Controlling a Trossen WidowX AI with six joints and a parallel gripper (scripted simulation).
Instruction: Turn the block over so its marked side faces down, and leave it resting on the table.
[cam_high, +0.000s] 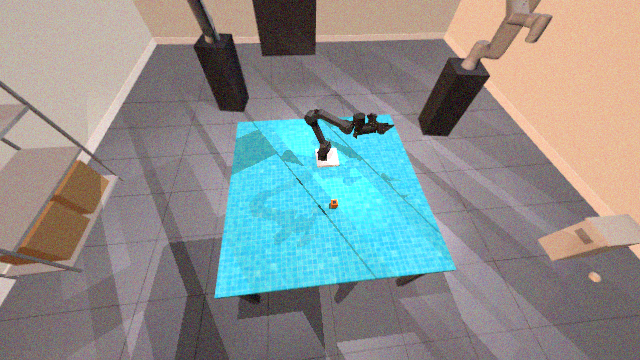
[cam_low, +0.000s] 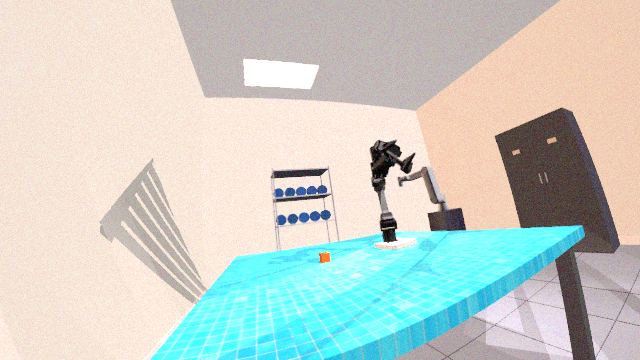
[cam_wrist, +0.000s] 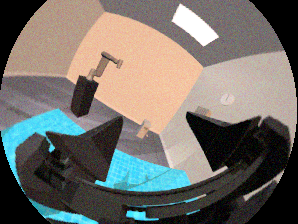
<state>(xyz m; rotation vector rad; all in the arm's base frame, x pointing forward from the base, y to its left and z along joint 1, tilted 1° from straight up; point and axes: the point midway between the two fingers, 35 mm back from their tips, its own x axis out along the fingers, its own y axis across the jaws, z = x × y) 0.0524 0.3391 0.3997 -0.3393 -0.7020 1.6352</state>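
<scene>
Block (cam_high: 334, 204) (cam_low: 325, 257), small, orange, dark mark on top, upright

One orange block (cam_high: 334, 204) (cam_low: 325, 257), one blue table (cam_high: 380, 250) (cam_low: 300, 310) (cam_wrist: 35, 125), ten blue round objects (cam_low: 304, 217).

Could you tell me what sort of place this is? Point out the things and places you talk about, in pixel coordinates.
Probably a robotics lab or workshop: a black jointed robot arm (cam_high: 330, 120) (cam_low: 384, 200) on a blue tiled table (cam_high: 280, 260) (cam_low: 300, 310), and a tall dark cabinet (cam_low: 555, 185).

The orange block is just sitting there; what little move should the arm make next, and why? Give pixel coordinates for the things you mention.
Probably swing the open gripper (cam_high: 391, 126) (cam_wrist: 154, 120) back over the block (cam_high: 334, 204) (cam_low: 325, 257): it is off to one side, high above the table (cam_high: 280, 270) (cam_low: 310, 310), and the block's dark mark seems to face up.
</scene>
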